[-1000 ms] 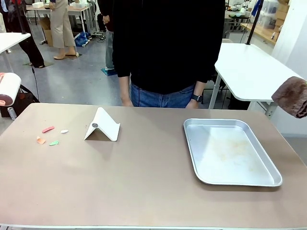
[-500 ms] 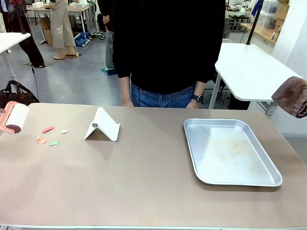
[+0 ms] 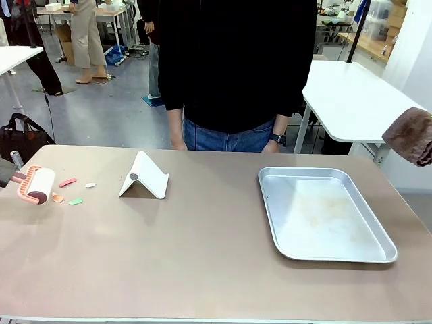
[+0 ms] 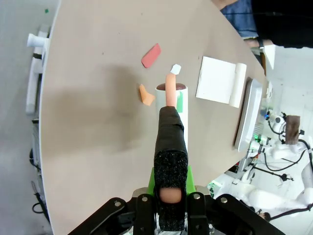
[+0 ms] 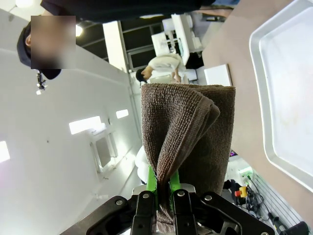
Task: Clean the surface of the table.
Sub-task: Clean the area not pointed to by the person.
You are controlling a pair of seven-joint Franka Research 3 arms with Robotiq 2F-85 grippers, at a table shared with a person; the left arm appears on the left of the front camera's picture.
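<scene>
**Desk contents, listed left to right**

1. Desk (image 3: 202,263): rectangular, with a matte beige-brown top and a pale edge. It spans the lower half of the front view and carries the items below.
2. Lint roller (image 3: 37,185): a white roll on a salmon-pink frame, at the far left of the frame, low over the desk. Whether it touches the top cannot be told. Its black foam handle is clamped in the left end effector (image 4: 171,180), whose jaws are closed on it, at bottom centre of the left wrist view.
3. Four small scraps lie just right of the roll:
   - red strip (image 3: 67,182)
   - white chip (image 3: 90,185)
   - orange piece (image 3: 57,198)
   - green piece (image 3: 75,201)
4. White folded stand (image 3: 144,177): tent-shaped, left of centre.
5. Person (image 3: 236,67): black top and blue jeans, at upper centre, standing at the far edge.
6. Shiny silver metal tray (image 3: 324,214): right of centre, lying flat.
7. Brown terry towel (image 3: 410,136): folded, at the right edge of the frame, clear of the desk. It is pinched in the right end effector (image 5: 164,191), which is closed on its fold.
</scene>
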